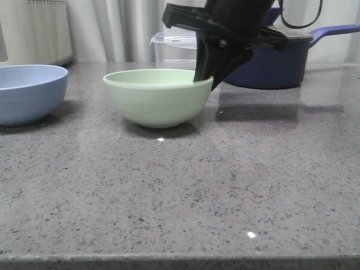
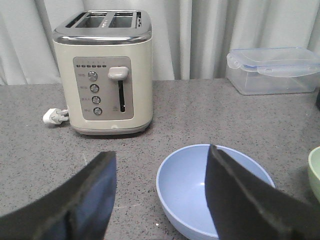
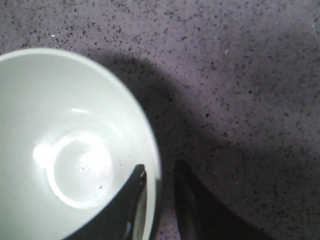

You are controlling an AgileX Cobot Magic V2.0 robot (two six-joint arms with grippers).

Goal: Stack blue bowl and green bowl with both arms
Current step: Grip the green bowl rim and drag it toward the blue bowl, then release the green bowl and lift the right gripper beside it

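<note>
Front of tabletop (image 1: 185,202) open; back row crowded, right arm parked over the green bowl's rim.

The green bowl (image 1: 158,97) and blue bowl (image 1: 28,93) sit apart, bare tabletop between them and across the whole near half. Right gripper (image 1: 212,74) straddles the green bowl's right rim, one finger inside, one outside, blocking access from that side. Behind it: clear lidded box (image 1: 175,49) and dark blue saucepan (image 1: 275,59), close together along the back. Toaster (image 2: 104,72) stands behind the blue bowl with its plug (image 2: 54,117) lying beside it. Left gripper (image 2: 160,200) is held back short of the blue bowl, jaws wide, nothing between them.
</note>
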